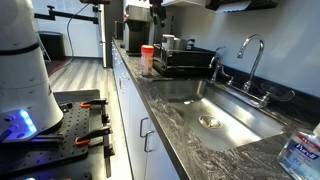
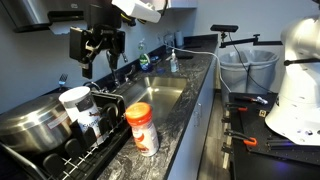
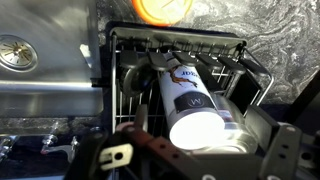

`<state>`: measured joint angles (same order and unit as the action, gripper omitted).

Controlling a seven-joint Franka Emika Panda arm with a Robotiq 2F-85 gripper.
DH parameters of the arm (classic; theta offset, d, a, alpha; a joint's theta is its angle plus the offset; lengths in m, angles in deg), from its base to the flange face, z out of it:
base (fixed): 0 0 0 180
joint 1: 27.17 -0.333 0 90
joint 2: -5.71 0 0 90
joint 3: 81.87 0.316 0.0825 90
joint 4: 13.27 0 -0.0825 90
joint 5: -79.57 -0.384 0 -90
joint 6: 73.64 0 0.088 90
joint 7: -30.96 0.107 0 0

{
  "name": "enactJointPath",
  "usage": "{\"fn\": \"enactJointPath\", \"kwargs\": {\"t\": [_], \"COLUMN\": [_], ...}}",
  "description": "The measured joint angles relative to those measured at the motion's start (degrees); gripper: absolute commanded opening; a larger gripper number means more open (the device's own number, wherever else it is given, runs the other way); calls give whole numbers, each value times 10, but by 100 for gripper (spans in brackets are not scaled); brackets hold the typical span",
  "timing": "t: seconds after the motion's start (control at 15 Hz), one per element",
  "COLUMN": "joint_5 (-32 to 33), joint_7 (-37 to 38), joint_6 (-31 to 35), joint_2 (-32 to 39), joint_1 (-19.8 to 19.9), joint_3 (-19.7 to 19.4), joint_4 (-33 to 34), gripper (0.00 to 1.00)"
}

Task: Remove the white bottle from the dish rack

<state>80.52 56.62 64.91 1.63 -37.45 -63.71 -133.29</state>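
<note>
The white bottle [image 3: 188, 100] stands upright in the black dish rack [image 3: 240, 50]. It has a dark label with a "W" and a bright white top. In an exterior view it [image 2: 80, 105] stands in the rack [image 2: 60, 160] next to a metal pot. My gripper [image 2: 100, 50] hangs open and empty, well above the rack and straight over the bottle. In the wrist view its fingers [image 3: 200, 160] frame the bottle's top at the bottom edge. The rack [image 1: 185, 62] also shows at the far end of the counter.
An orange-and-white container [image 2: 142, 127] [image 1: 147, 60] [image 3: 165, 10] stands on the granite counter just outside the rack. A silvery metal pot [image 2: 30, 125] sits in the rack beside the bottle. The steel sink [image 1: 210, 105] with its faucet [image 1: 250, 55] adjoins the rack.
</note>
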Motion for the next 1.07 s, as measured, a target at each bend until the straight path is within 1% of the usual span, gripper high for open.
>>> {"fn": "enactJointPath", "kwargs": {"t": [0.27, 0.6, 1.07], "joint_5": [-3, 2, 29], "joint_7": [0, 0, 0], "joint_6": [24, 25, 22], "joint_2": [25, 74, 148], "joint_1": [-5, -16, -39], "joint_3": [0, -3, -34], "joint_4": [6, 44, 110], "gripper": [100, 100, 100]}}
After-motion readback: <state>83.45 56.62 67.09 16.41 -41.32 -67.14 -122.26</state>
